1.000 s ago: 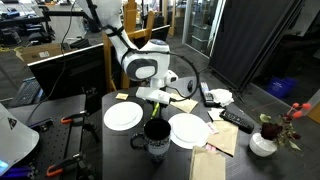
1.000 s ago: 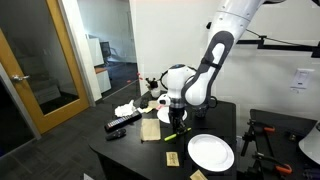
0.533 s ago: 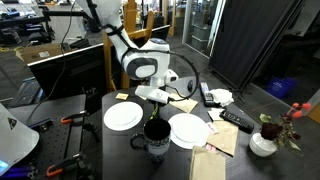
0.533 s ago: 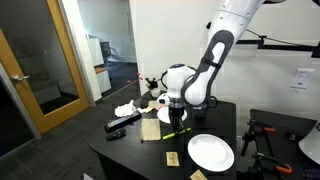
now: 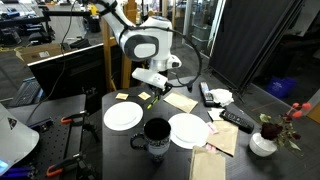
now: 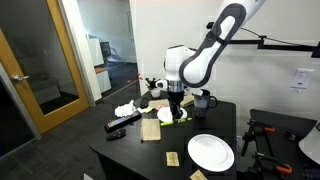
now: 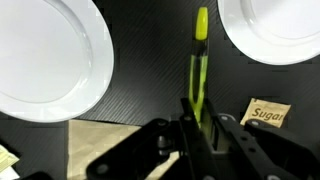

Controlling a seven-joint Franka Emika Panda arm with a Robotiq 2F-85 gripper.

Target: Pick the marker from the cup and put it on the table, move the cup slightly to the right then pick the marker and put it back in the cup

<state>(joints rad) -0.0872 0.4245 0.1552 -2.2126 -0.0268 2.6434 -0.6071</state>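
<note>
My gripper [image 7: 199, 128] is shut on the thin yellow-green marker [image 7: 200, 55], which sticks out from between the fingers over the dark table [image 7: 150, 50]. In both exterior views the gripper [image 5: 152, 90] [image 6: 176, 103] hangs well above the tabletop with the marker [image 6: 177, 113] held crosswise. The dark mug-like cup [image 5: 155, 138] stands upright between two white plates, in front of and below the gripper. It also shows behind the arm [image 6: 203, 99]. The cup is out of the wrist view.
White plates [image 5: 123, 116] [image 5: 188, 130] flank the cup; they show in the wrist view [image 7: 45, 60] [image 7: 272, 30]. A sugar packet [image 7: 268, 113], brown napkins [image 5: 220, 140], a remote [image 5: 236, 120] and a white vase with red flowers [image 5: 264, 140] lie nearby.
The gripper has risen up from the table, lifting the marker off it. The cup has not moved.
</note>
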